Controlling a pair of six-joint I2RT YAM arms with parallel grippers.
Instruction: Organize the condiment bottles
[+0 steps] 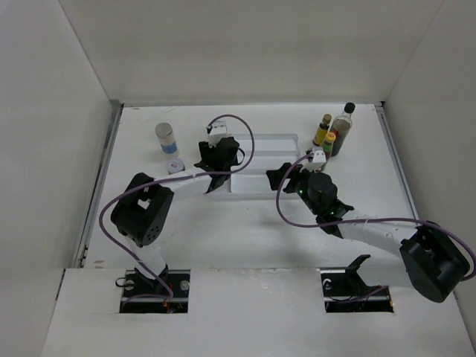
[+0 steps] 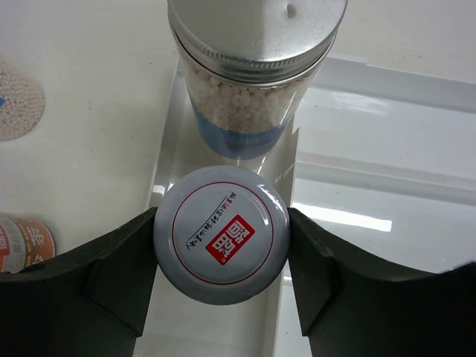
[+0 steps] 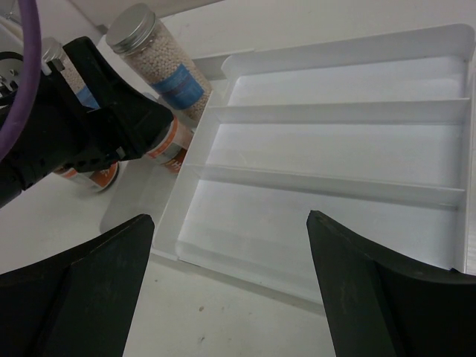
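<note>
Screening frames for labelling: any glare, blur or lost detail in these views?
Left wrist: near jar sharp, far jar softer, glare streaks on the tray. Right wrist: right end effector a featureless black silhouette. Top external: even light, but the white tray barely separates from the table.

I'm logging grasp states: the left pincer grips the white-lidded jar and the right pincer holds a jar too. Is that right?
Not quite. The right pincer is open and holds nothing, over the white tray, as the right wrist view shows. The left pincer does grip the white-lidded jar.
</note>
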